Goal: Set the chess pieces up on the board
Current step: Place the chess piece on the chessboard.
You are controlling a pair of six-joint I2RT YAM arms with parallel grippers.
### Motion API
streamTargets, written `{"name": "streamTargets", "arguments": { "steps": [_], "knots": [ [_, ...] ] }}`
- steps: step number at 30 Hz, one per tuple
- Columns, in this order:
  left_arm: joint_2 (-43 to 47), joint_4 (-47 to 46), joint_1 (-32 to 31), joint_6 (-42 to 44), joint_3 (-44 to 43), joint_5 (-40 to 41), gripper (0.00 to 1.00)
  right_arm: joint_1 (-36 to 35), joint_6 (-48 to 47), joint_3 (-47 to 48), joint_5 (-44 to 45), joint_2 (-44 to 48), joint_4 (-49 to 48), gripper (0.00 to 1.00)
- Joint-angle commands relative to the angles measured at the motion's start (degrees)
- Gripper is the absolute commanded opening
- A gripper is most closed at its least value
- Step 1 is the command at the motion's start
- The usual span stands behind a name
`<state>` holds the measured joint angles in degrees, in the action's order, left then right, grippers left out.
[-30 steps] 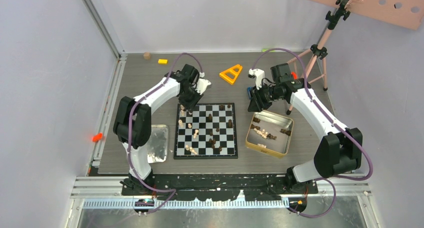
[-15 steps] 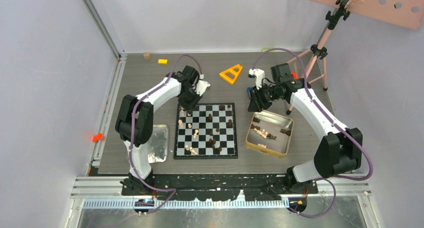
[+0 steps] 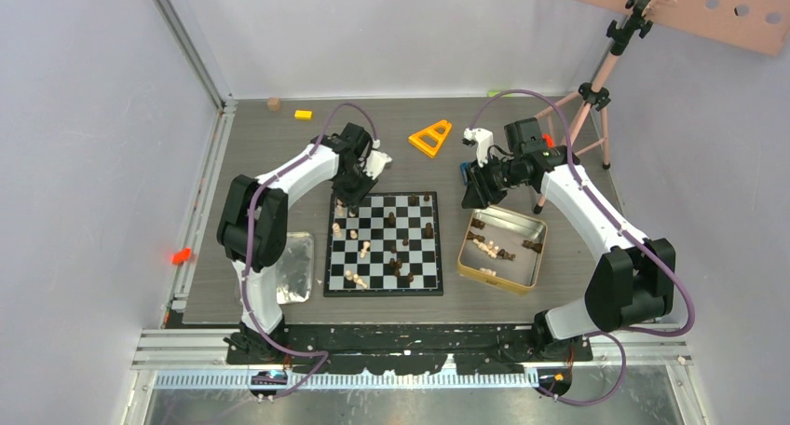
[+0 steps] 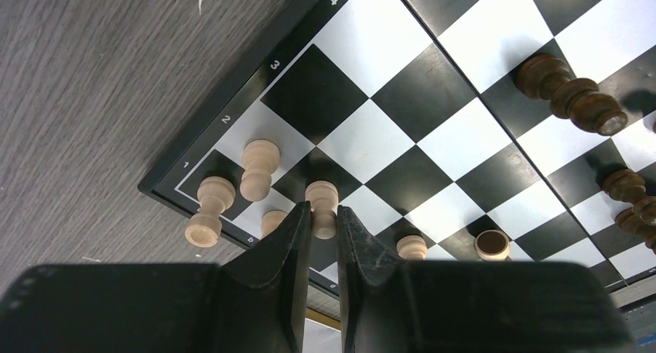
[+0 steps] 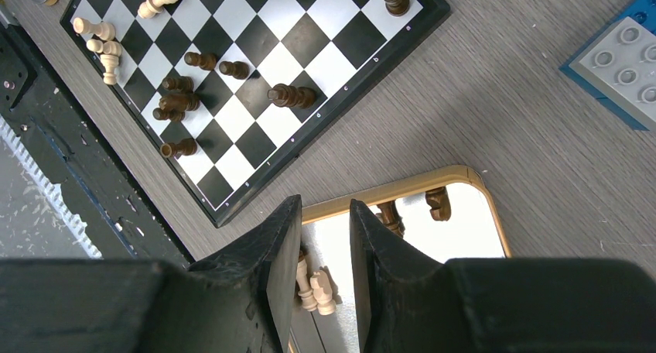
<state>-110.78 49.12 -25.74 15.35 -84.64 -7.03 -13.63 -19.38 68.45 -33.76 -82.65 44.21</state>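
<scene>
The board (image 3: 382, 292) lies mid-table with light and dark chess pieces (image 3: 396, 265) scattered on it, some toppled. My left gripper (image 3: 347, 204) is at the board's far-left corner. In the left wrist view it (image 4: 323, 214) is shut on a light tan pawn (image 4: 322, 192), beside other tan pawns (image 4: 259, 167) near the board edge (image 4: 232, 105). My right gripper (image 3: 480, 194) hovers over the gold-rimmed tin (image 3: 538, 227). In the right wrist view it (image 5: 325, 214) is open and empty above tan pieces (image 5: 317, 287) lying in the tin (image 5: 402, 184). The board (image 5: 255, 43) shows there too.
A shiny silver tray (image 3: 300, 267) lies left of the board. An orange triangle (image 3: 430, 138), a yellow block (image 3: 304, 114) and a wooden cube (image 3: 274, 102) lie at the back. A pink tripod (image 3: 587, 108) stands back right. A blue brick (image 5: 619, 59) lies near the tin.
My left gripper has shifted very slightly at the board's far-left corner. The right arm has not moved.
</scene>
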Motion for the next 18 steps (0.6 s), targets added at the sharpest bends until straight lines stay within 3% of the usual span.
{"name": "streamTargets", "arguments": {
  "steps": [1,12,18],
  "knots": [
    [0.2,-0.2,0.3,-0.5,-2.1,1.2,0.21,0.3,-0.8,0.0,-1.2,0.2,-1.1,0.35],
    [2.9,0.3,0.3,-0.8,-2.5,0.1,0.38,0.4,-0.8,0.1,-1.5,0.3,-0.9,0.35],
    [9.0,2.0,0.2,-0.9,-2.0,-5.7,0.49,0.4,-0.9,0.1,-1.5,0.5,-0.8,0.35]
  ]
}}
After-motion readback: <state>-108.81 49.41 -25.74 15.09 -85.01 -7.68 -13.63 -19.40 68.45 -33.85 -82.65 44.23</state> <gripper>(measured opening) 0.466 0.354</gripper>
